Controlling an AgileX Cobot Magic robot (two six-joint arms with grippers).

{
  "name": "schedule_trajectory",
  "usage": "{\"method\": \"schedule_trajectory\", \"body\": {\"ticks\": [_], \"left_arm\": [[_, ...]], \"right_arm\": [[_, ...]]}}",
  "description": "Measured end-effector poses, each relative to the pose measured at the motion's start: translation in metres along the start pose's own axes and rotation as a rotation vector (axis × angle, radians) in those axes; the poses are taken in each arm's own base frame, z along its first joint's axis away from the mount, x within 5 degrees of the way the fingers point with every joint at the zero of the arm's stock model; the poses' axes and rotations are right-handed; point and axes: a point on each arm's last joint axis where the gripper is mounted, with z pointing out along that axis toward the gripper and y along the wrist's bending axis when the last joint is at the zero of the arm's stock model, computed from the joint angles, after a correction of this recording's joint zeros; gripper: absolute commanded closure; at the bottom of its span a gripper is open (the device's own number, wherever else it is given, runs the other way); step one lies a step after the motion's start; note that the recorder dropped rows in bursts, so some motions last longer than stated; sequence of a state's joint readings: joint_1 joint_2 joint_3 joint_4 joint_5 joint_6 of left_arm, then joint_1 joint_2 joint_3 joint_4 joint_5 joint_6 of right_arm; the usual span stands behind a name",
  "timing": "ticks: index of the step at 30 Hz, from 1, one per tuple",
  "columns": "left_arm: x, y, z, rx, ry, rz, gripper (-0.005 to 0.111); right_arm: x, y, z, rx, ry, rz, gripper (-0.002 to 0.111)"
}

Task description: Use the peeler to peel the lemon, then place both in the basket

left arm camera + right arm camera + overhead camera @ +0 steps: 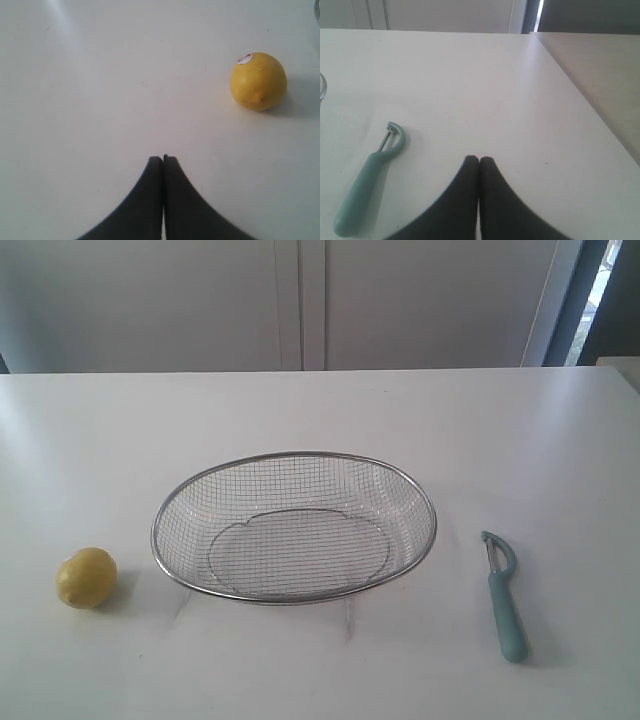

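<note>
A yellow lemon (pixel 87 577) lies on the white table at the front left; in the left wrist view the lemon (pixel 258 81) carries a small red-and-white sticker. The silver wire-mesh basket (pixel 190 497) stands empty in the middle. The teal peeler (pixel 505 602) lies at the front right, head pointing away. My left gripper (pixel 163 158) is shut and empty, well apart from the lemon. My right gripper (pixel 479 159) is shut and empty, with the peeler (pixel 367 181) lying off to one side of it. Neither gripper shows in the exterior view.
The white table (pixel 320 410) runs back to a pale wall with cabinet doors. In the right wrist view the table's edge (pixel 580 95) runs close by, with a beige surface (pixel 600 65) beyond it. A sliver of the basket rim (pixel 322 85) shows there.
</note>
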State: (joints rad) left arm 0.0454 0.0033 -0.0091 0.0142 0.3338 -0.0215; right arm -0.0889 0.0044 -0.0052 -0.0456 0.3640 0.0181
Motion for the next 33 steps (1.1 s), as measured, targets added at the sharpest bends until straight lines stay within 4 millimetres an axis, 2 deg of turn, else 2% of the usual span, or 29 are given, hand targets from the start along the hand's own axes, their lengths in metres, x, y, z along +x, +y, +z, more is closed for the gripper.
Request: {"method": "schedule_trajectory", "body": {"ticks": [33], "left_arm": [[0.0, 0.0, 0.0, 0.0, 0.0, 0.0, 0.107]], "right_arm": [[-0.0035, 0.0001, -0.0001, -0.001, -0.039, 0.0, 0.108]]}}
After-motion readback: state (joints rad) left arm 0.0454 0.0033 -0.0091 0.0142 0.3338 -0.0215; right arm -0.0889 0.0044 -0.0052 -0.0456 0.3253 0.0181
